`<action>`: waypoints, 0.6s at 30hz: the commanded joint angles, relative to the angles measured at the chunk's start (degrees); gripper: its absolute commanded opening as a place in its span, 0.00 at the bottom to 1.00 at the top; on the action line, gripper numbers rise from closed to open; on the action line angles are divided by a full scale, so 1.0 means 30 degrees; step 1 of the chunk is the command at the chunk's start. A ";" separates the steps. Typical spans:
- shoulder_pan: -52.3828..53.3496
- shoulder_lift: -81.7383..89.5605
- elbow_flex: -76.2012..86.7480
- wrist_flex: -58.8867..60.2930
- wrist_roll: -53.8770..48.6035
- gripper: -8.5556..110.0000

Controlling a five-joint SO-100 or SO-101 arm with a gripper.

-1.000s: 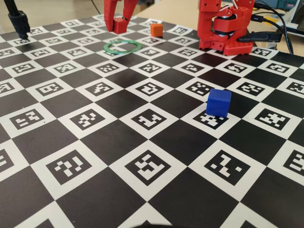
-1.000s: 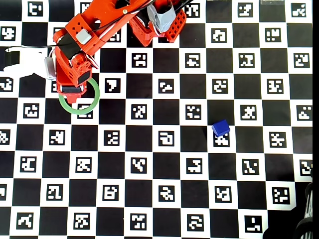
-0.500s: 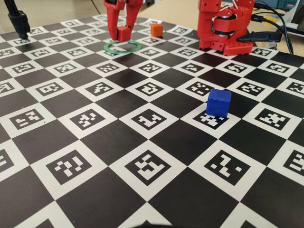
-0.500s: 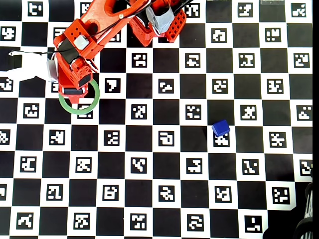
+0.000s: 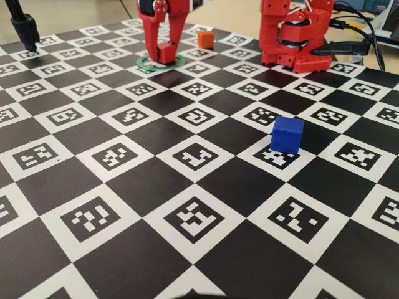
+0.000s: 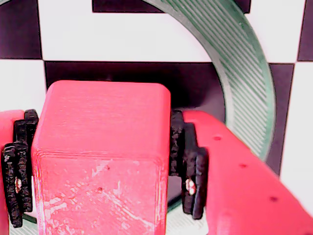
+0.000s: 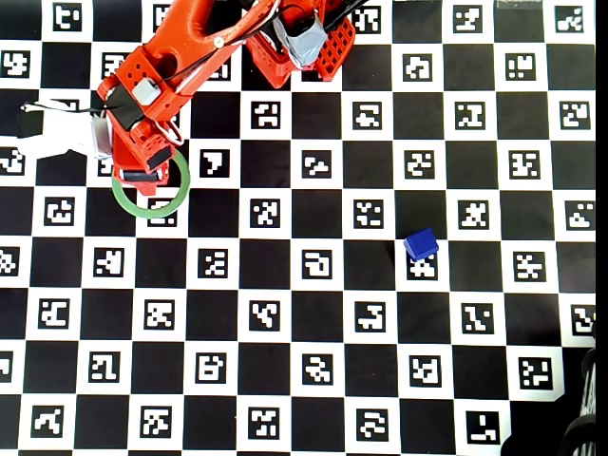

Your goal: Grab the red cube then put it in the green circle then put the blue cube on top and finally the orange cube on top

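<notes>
The red cube (image 6: 100, 166) fills the near part of the wrist view, clamped between the black pads (image 6: 188, 161) of the pincer (image 6: 98, 164), whose jaws press against its left and right faces. Behind it in that view curves the green circle (image 6: 247, 78), lying flat on the checkerboard counter (image 6: 122, 34). In the fixed view the pincer (image 5: 164, 53) holds the red cube (image 5: 166, 52) within the green circle (image 5: 145, 63), at or just above the counter (image 5: 187, 187). The orange cube (image 5: 206, 39) sits just beyond, to the right. The blue cube (image 5: 287, 134) rests well apart, nearer the camera; in the overhead view the blue cube (image 7: 421, 244) lies far right of the green circle (image 7: 177, 194).
</notes>
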 commanded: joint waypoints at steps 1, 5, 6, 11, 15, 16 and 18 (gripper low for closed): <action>0.0176 0.0527 -0.1641 -0.0293 0.0205 0.09; 0.0117 0.0527 -0.1699 -0.0439 0.0352 0.09; 0.0088 0.0527 -0.1758 -0.0469 0.0410 0.09; -0.0117 0.0615 -0.1904 -0.0469 0.0732 0.09; -0.0293 0.0615 -0.1875 -0.0615 0.1025 0.09; -0.0322 0.0615 -0.1875 -0.0674 0.1084 0.09; -0.0410 0.0615 -0.1875 -0.0762 0.1172 0.09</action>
